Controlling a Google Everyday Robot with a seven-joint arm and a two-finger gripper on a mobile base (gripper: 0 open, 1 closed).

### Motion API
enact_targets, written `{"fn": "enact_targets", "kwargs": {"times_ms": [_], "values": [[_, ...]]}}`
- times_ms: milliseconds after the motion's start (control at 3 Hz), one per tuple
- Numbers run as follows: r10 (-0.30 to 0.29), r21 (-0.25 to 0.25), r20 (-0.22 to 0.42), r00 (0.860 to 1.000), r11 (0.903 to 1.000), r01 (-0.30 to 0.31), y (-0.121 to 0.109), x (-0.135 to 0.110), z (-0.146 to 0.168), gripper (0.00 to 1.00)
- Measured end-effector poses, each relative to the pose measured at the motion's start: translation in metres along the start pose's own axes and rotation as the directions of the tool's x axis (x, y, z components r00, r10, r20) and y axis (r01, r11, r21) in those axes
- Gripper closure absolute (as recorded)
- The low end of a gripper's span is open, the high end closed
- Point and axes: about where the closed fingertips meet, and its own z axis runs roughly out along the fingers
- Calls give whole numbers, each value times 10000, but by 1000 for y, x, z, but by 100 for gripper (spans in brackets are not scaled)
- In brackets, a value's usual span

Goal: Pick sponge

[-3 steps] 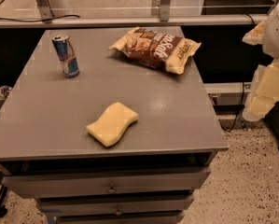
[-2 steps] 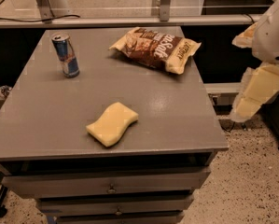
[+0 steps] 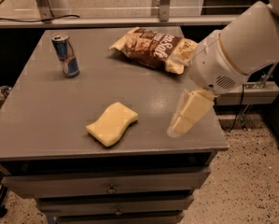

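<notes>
The pale yellow sponge (image 3: 112, 123) lies flat on the grey table top (image 3: 50, 111), near the front edge, a little left of centre. My gripper (image 3: 182, 123) hangs from the white arm (image 3: 237, 45) that reaches in from the upper right. It is above the table's front right part, to the right of the sponge and apart from it. Its pale yellow blocky fingers point down and to the left. It holds nothing that I can see.
A brown-and-cream snack bag (image 3: 153, 47) lies at the back right of the table, partly behind the arm. A blue and silver drink can (image 3: 66, 55) stands upright at the back left. Drawers are under the table top. A glass partition runs behind.
The arm has swung in from the right edge of the view to over the table's front right part. The gripper is now much closer to the sponge. The sponge, bag and can have not moved.
</notes>
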Motion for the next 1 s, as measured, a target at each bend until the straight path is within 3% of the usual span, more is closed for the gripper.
{"fn": "enact_targets", "kwargs": {"times_ms": [333,667,1000], "values": [[-714,-508,1324,9886,9956,787,13,-35,51,0],[-789,-528,1744,9815,9946,893,17,-51,88,0],[-816,-509,1767,9809,9945,919,17,-52,89,0]]}}
